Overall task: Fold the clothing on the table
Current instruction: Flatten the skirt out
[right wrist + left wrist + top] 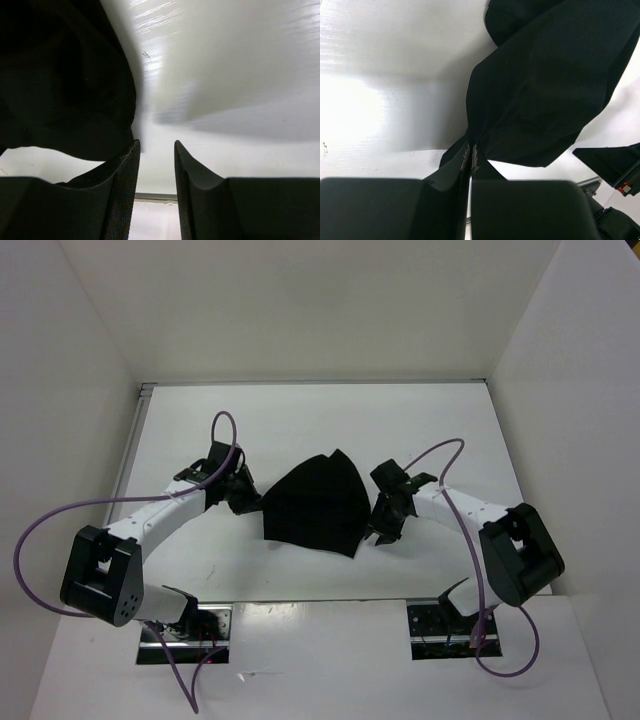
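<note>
One corner of the cloth (318, 505), lying mid table (300, 420), is pinched tight in the left gripper (247, 502); the right gripper (383, 525), jaws parted and empty, sits just beside the opposite edge, cloth to its left.

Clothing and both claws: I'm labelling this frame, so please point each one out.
clothing (315, 508), top external view, middle of the black fabric.
left claw (470, 181), left wrist view, between its fingertips, shut on the clothing.
right claw (156, 146), right wrist view, open gap between its fingertips.
</note>
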`<state>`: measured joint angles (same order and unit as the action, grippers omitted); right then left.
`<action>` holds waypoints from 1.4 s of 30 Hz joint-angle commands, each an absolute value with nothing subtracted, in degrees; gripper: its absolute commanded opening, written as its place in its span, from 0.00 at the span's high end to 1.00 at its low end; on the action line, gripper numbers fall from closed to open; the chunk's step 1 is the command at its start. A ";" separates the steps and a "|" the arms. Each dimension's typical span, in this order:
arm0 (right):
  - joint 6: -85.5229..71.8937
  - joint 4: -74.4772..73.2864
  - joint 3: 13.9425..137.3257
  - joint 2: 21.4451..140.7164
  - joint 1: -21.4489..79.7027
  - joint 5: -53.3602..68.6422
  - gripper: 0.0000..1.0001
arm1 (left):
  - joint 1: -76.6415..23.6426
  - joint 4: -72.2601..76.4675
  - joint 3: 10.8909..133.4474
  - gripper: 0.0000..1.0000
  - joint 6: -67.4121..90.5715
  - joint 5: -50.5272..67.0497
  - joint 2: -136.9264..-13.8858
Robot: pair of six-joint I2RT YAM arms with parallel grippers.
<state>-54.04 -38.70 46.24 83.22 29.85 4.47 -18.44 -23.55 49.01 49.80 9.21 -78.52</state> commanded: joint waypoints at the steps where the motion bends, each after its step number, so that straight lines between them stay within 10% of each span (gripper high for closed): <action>1: -53.26 -34.28 46.05 84.72 31.19 7.55 0.61 | -17.93 -23.38 49.04 1.00 49.75 9.05 -78.22; 16: -53.26 -28.13 47.29 94.64 36.03 10.81 0.60 | -17.93 -22.85 47.99 1.00 49.75 9.05 -78.22; 23: -54.75 -30.84 47.28 94.58 36.56 0.92 1.00 | -16.79 -22.85 46.85 1.00 49.75 9.05 -78.75; 42: -49.14 -51.34 67.49 75.59 31.04 -6.25 1.00 | -16.79 -21.01 52.17 1.00 48.16 15.20 -82.87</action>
